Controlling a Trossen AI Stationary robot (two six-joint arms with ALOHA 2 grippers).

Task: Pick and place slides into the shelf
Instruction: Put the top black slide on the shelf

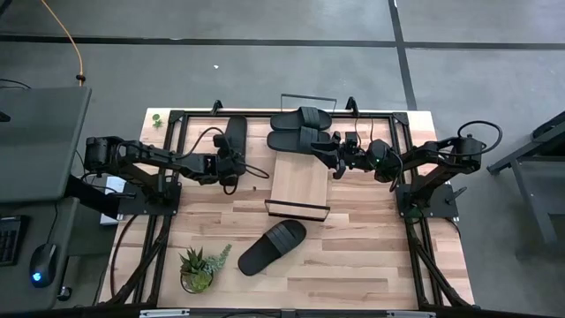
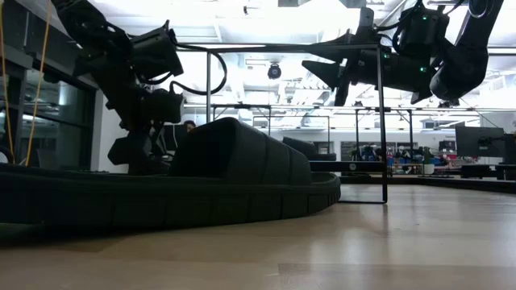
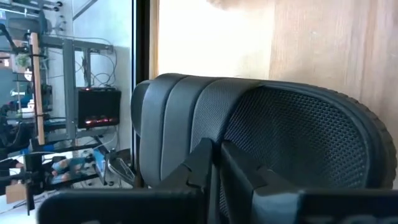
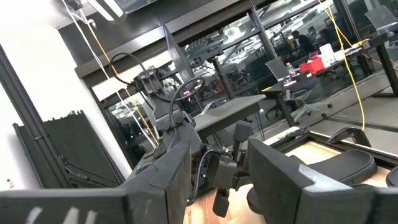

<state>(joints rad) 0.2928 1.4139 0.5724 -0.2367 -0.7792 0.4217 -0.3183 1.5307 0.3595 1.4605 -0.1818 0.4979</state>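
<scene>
Table point(image 1: 371, 256) is taking up the middle of the high view, its butcher-block top running bare along most of the right side and across the near right corner, which is where the widest open room is lying. A black frame is running round its edges. Shelf point(image 1: 299, 186) is sitting at the table's centre, one light-wood board in a thin black wire frame, with its board's near part showing bare.

Slides are numbering four. Two are lying side by side along the far edge, the farther one point(image 1: 301, 118) and the nearer one point(image 1: 296, 139), on the shelf's far end. A third point(image 1: 235, 140) is lying toward the far left corner, lengthwise from far to near. The fourth point(image 1: 272, 247) is lying alone between the shelf and the near edge, tilted diagonally, with clear table around it.

One potted plant point(image 1: 198, 268) is standing near the near left corner, beside that fourth slide but apart from it.

Left pincer point(image 1: 229, 173) is sitting at the near end of the third slide, its fingers point(image 3: 205, 163) nearly shut, holding nothing. Right pincer point(image 1: 337, 164) is hovering just off the shelf's far right corner, beside the paired slides, fingers point(image 4: 277, 168) spreading apart and holding nothing.
</scene>
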